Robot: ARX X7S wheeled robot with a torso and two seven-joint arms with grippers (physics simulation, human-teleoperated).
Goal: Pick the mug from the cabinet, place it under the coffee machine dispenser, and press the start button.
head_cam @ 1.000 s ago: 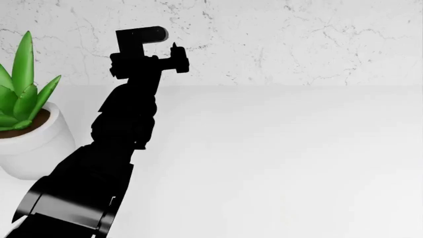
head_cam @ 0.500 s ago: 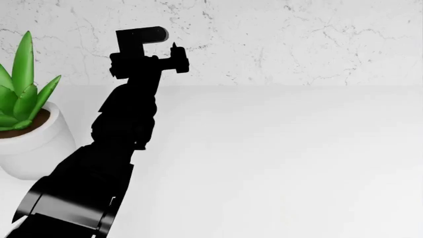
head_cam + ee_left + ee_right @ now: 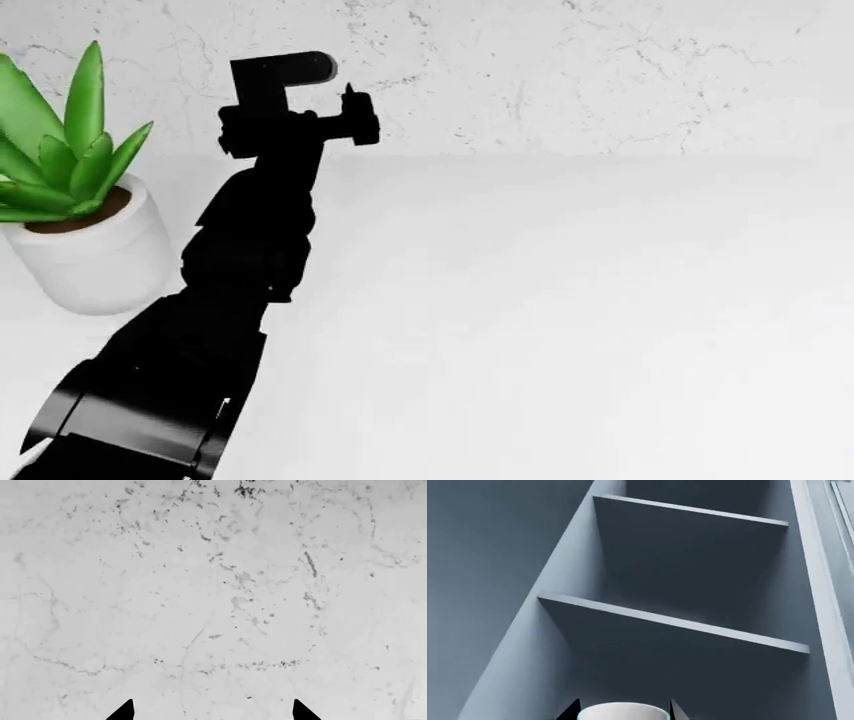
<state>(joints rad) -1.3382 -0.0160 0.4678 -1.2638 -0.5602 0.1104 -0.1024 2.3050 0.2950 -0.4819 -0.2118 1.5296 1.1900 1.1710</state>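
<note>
The mug [image 3: 622, 713] shows only as a white inside with a thin turquoise rim, at the edge of the right wrist view, inside a grey-blue cabinet [image 3: 680, 625]. My right gripper [image 3: 624, 711] has a dark fingertip [image 3: 571, 712] tight against each side of the mug and looks shut on it. My left gripper [image 3: 212, 711] is open and empty, facing a marble wall [image 3: 213, 590]. My left arm [image 3: 254, 230] is raised in front of that wall in the head view. The coffee machine and its dispenser are out of view. The right arm does not show in the head view.
A white plant pot [image 3: 94, 255] with a green succulent stands on the white counter [image 3: 574, 320] to the left of my left arm. Cabinet shelves [image 3: 694, 512] stretch away beyond the mug, with a pale frame edge [image 3: 820, 580] alongside.
The head view has shifted: the plant pot now sits further right and higher in the picture, and the wall's edge is higher. The left arm keeps its pose.
</note>
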